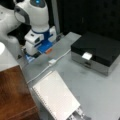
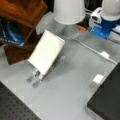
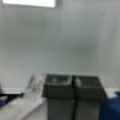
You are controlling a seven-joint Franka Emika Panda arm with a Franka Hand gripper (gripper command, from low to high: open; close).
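In a front view, a wooden shelf [image 2: 22, 11] sits up and left of the claw [image 2: 34, 79]. The claw hangs low over the grey table [image 2: 70, 97], pointing almost straight down, well away from a tilted white panel [image 2: 46, 51]. In the wrist view its two dark fingers [image 3: 58, 87] are pressed together with nothing between them. Just in front of the claw, a white cable [image 2: 105, 54] lies across the table. Lower right of the cable is a small white block [image 2: 98, 78]. It sits just beside a black box [image 2: 107, 100].
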